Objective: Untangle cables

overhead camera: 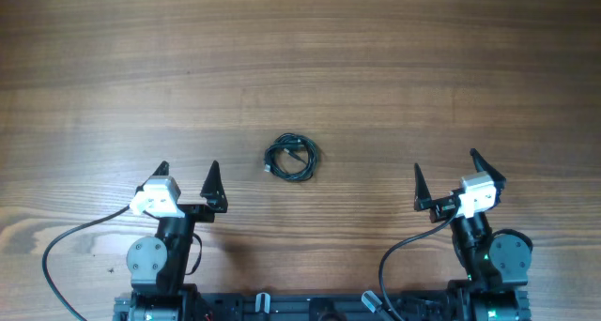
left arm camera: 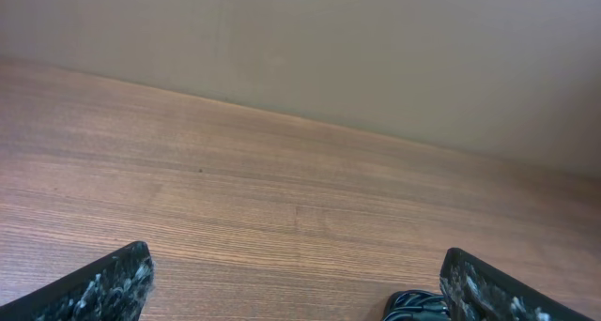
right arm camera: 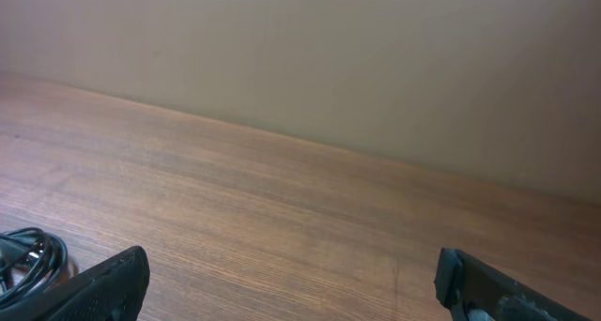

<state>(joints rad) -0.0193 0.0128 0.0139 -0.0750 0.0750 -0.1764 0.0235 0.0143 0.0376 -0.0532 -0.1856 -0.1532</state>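
The cables [overhead camera: 291, 159] lie as one small dark coiled bundle in the middle of the wooden table [overhead camera: 300, 68]. My left gripper [overhead camera: 187, 175] stands open to the bundle's lower left, well apart from it. My right gripper [overhead camera: 446, 173] is open too, off to the lower right. In the left wrist view the cables [left arm camera: 415, 306] peek in at the bottom edge beside the right fingertip [left arm camera: 479, 283]. The right wrist view catches the cables [right arm camera: 28, 255] at the far left, beyond the left fingertip [right arm camera: 117, 279]. Nothing sits between either pair of fingers.
Both arm bases [overhead camera: 160, 260] [overhead camera: 493, 260] stand at the table's near edge with thick black arm cables [overhead camera: 66, 241] looping beside them. A plain beige wall [left arm camera: 376, 49] runs along the far side of the table.
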